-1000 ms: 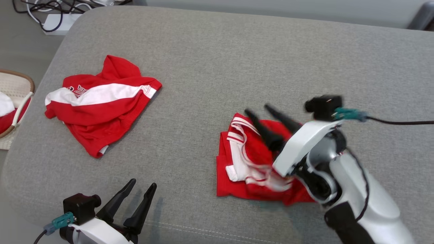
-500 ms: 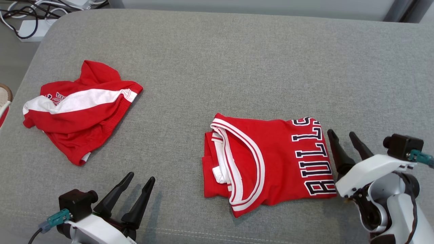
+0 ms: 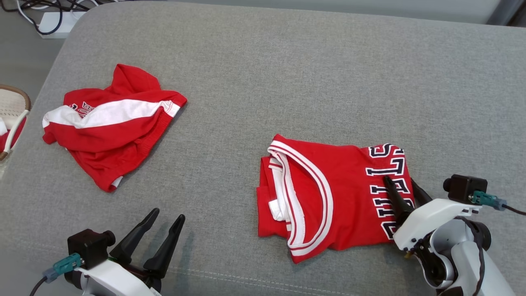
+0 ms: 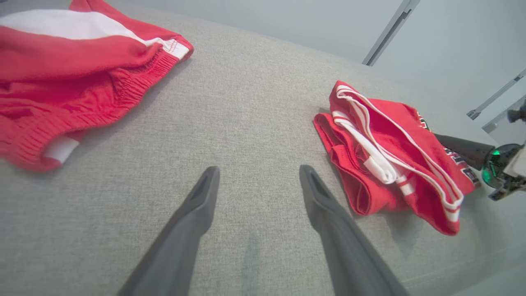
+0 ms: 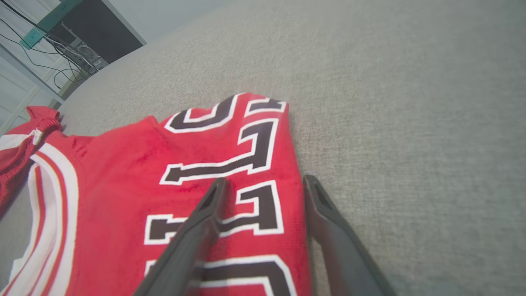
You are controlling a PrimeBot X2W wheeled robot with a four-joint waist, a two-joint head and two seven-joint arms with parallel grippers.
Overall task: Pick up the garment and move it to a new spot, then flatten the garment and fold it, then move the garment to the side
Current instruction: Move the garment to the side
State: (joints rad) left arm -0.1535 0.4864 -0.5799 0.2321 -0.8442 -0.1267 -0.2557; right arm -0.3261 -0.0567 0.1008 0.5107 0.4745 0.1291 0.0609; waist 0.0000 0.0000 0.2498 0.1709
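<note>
The folded red jersey with white trim and dark lettering lies flat on the grey sofa cushion, right of centre. My right gripper is open at its right edge. In the right wrist view one finger rests over the lettering of the jersey and the other finger is on bare cushion beside the edge. My left gripper stands open and empty at the lower left, and the jersey lies to the right of this gripper.
Crumpled red shorts with a white stripe lie at the cushion's left, also close in the left wrist view. A woven basket stands off the left edge. A power strip with cables lies on the floor behind.
A second ago the right gripper was over the bunched jersey. It then drew off to the right, leaving the jersey flat, and now its fingers are back on the right edge. The head camera shifted.
</note>
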